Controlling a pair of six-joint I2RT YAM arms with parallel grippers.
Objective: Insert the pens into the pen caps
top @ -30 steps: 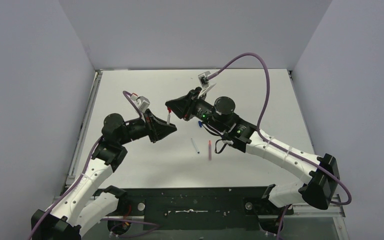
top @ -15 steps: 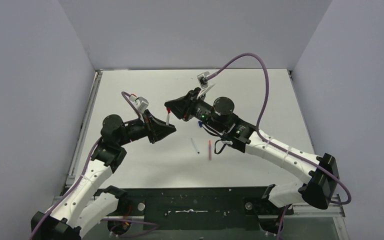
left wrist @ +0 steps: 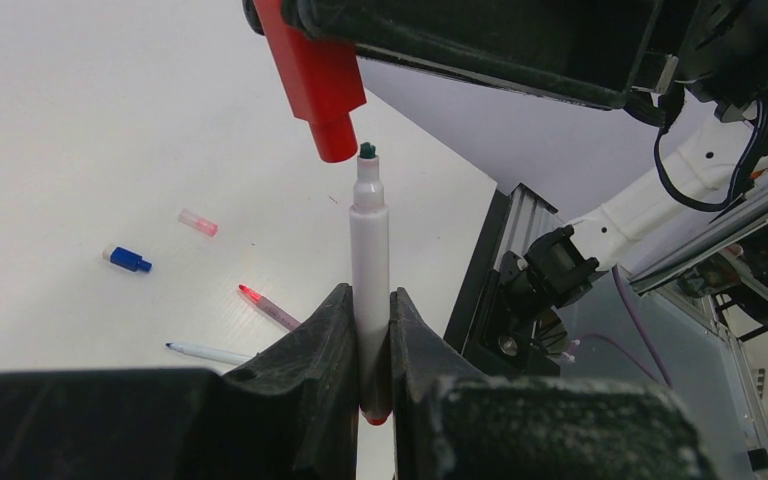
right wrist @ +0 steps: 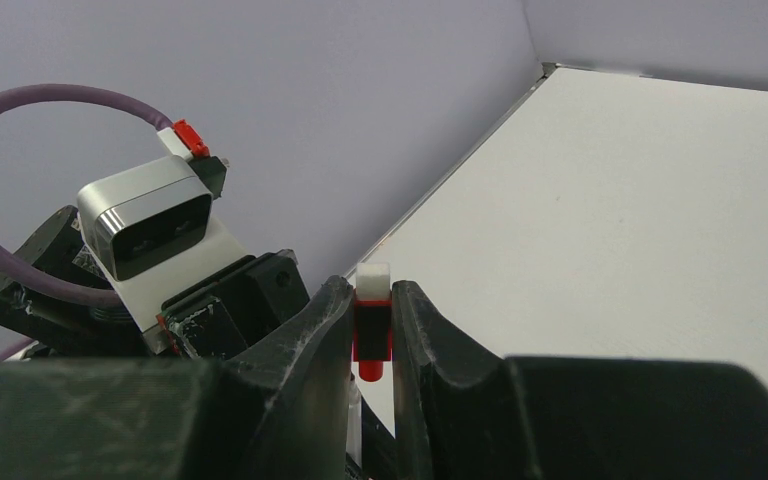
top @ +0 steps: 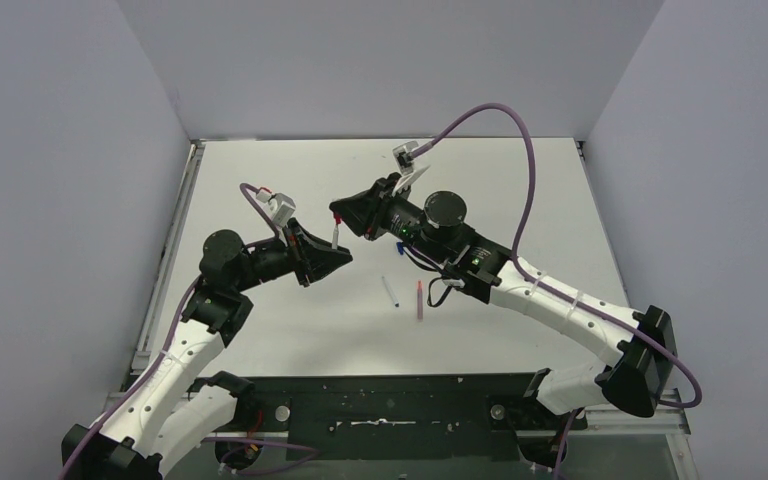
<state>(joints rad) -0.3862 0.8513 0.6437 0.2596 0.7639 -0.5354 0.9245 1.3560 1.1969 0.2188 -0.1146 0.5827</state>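
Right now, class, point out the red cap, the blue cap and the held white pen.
red cap (left wrist: 312, 75), left wrist view, on its wide body.
blue cap (left wrist: 126, 259), left wrist view, on its middle.
white pen (left wrist: 370, 262), left wrist view, on its mid-barrel.

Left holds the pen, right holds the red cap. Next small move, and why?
Probably nudge the red cap sideways into line with the pen before pushing. In the left wrist view the cap's lower end sits just beside the pen's tip, not over it. The left fingers and right fingers are both clamped.
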